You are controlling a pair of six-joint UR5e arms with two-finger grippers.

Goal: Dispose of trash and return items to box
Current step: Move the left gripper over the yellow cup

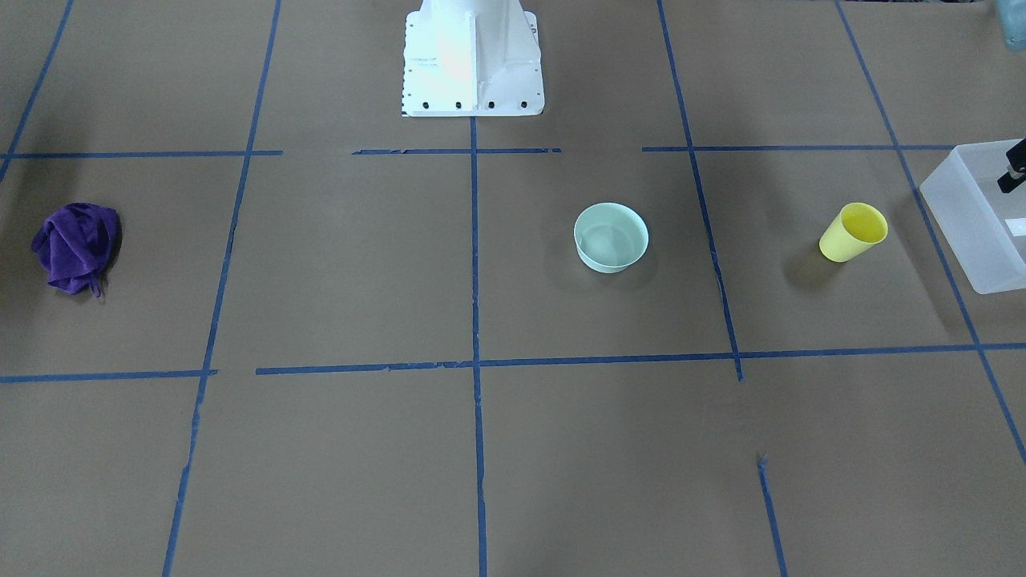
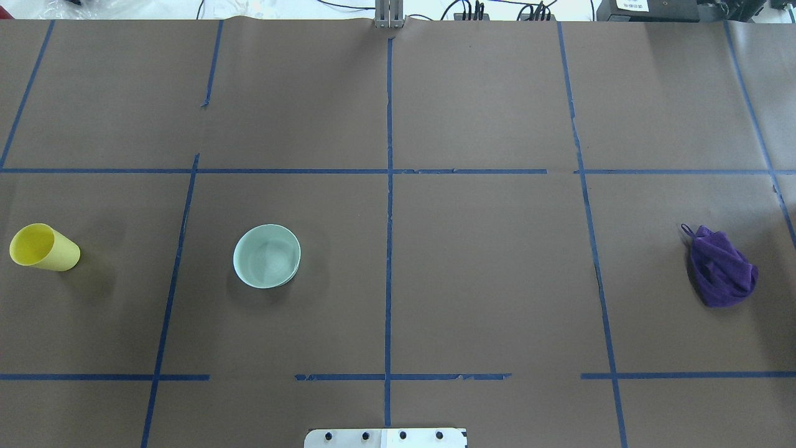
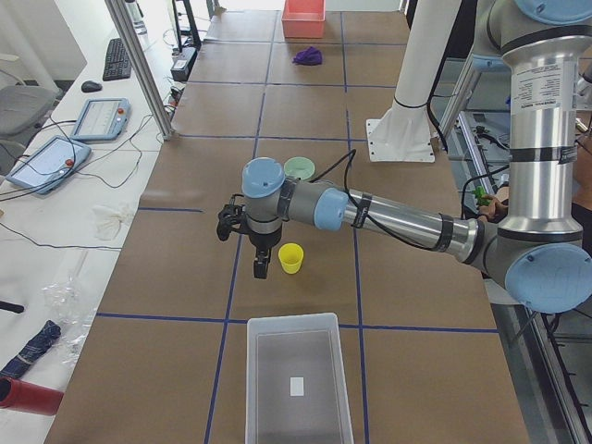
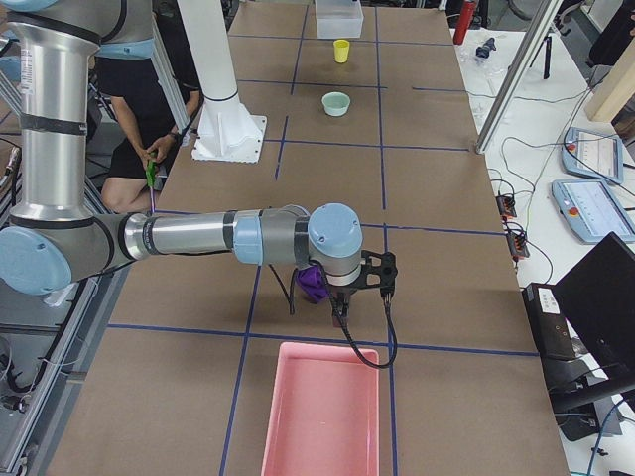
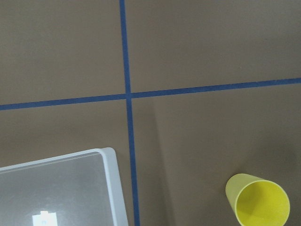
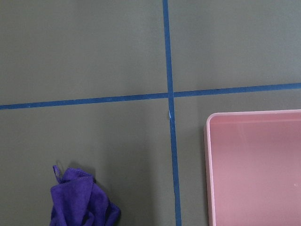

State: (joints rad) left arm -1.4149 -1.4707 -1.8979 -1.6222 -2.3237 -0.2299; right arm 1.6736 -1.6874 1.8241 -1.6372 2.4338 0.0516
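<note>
The yellow cup [image 1: 854, 232] stands upright on the brown table, also in the overhead view [image 2: 43, 247] and the left wrist view [image 5: 257, 202]. The frosted whitish box [image 1: 974, 232] sits at the table's end beyond the cup, and its corner shows in the left wrist view [image 5: 110, 188]. My left gripper [image 3: 257, 264] hovers above the table beside the cup [image 3: 291, 258], between it and the box [image 3: 254, 370]. I cannot tell whether it is open or shut. My right gripper [image 4: 365, 302] hovers near a purple cloth [image 4: 313, 283]. I cannot tell its state either.
A pale green bowl [image 1: 611, 237] stands between the cup and the robot's base [image 1: 473, 88]. The crumpled purple cloth [image 2: 721, 266] lies at the far right. A pink bin [image 6: 254, 165] sits at that end of the table [image 4: 322, 412]. Blue tape lines cross the table.
</note>
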